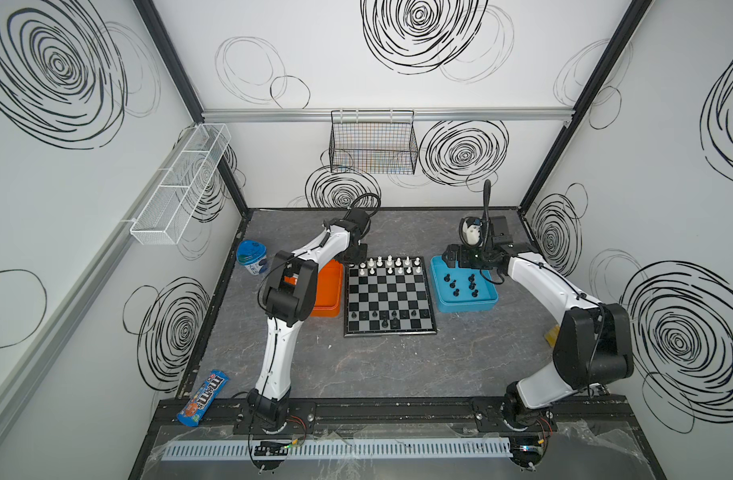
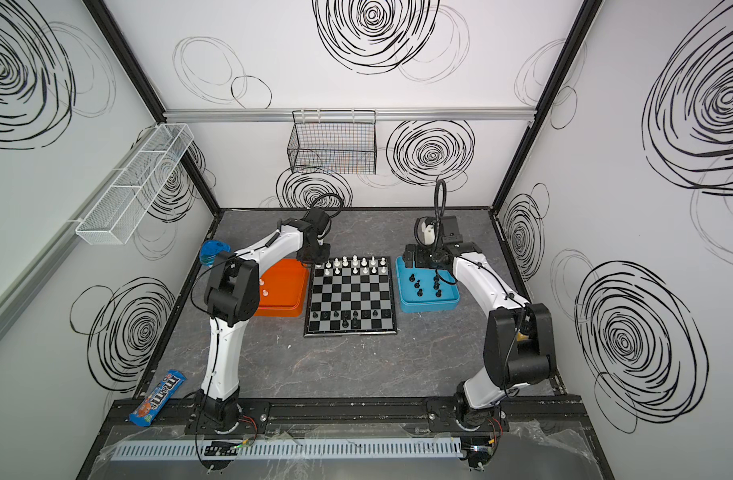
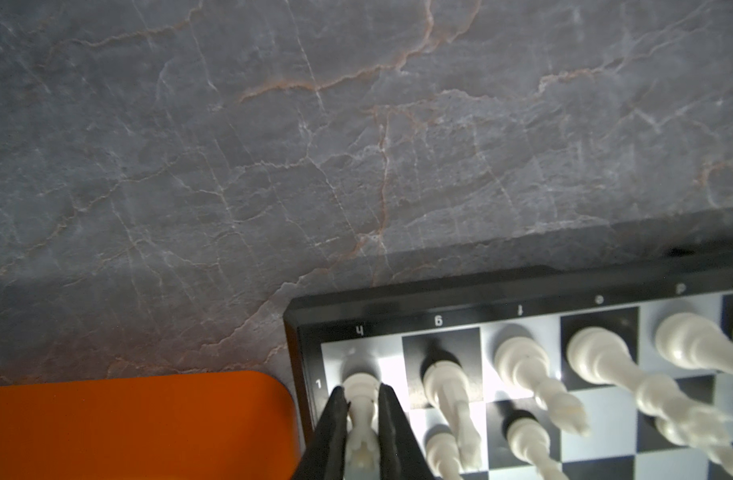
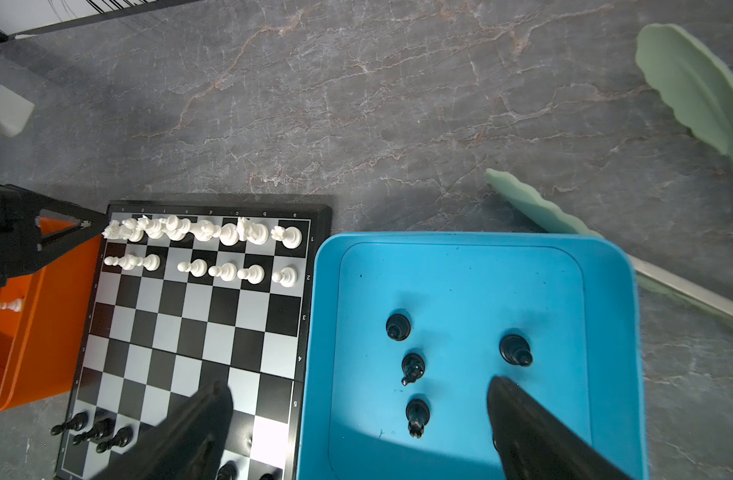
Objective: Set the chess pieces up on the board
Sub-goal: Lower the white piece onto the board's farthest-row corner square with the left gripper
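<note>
Presently the left gripper (image 3: 360, 392) is clenched on a white plastic rook (image 3: 361, 419), its two black fingers (image 3: 335, 428) pressed against either side of the piece. The rook stands upright on the far-left corner square of the square chessboard (image 1: 381, 296) with black and silvery-grey checkered squares. Other white plastic chessmen (image 1: 392, 262) fill most of the two far rows, and a few black plastic chessmen (image 1: 384, 321) stand in the two near rows. The chessboard lies on the grey marble-patterned tabletop (image 1: 398, 374), between a shallow orange plastic tray (image 1: 329, 291) just to its left and a shallow blue plastic tray (image 1: 466, 308) just to its right. Several black pieces (image 4: 398, 327) stand in the blue tray, and a white pawn (image 4: 9, 306) sits in the orange one. The right gripper (image 4: 358, 384) hangs near the blue tray's far-left corner, jaws spread wide and holding nothing.
</note>
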Tool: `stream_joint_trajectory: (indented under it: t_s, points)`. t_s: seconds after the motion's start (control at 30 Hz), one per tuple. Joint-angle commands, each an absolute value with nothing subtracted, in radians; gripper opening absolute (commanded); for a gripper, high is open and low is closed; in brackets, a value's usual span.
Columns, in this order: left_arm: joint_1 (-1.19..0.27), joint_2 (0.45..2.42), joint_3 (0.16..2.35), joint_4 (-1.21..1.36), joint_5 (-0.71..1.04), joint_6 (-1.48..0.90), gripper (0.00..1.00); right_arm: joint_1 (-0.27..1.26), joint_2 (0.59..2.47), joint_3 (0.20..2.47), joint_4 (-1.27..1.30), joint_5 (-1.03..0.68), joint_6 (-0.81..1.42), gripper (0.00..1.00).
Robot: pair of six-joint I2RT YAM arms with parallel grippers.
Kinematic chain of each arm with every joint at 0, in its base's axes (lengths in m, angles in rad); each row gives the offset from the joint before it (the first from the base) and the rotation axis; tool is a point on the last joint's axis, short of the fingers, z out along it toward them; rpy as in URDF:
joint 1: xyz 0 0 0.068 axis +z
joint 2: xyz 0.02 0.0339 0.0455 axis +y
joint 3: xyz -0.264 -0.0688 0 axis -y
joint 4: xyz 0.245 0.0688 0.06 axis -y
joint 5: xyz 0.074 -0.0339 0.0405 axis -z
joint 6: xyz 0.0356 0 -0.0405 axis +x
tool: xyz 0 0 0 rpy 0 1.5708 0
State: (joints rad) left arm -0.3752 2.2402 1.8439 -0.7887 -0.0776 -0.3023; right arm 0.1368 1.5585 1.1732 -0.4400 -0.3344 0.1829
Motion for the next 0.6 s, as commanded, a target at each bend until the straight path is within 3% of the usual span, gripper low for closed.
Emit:
stream_joint_trajectory:
  t_s: [0.0, 0.57]
  points:
    - [-0.383, 2.255, 1.852, -0.804, -0.072, -0.295, 0.2, 0.133, 1.548, 1.163, -0.423, -0.336, 0.178, 1.0]
    - [-0.382, 2.266, 1.855, -0.793, -0.077, -0.295, 0.19, 0.132, 1.55, 1.158, -0.419, -0.337, 0.176, 1.0]
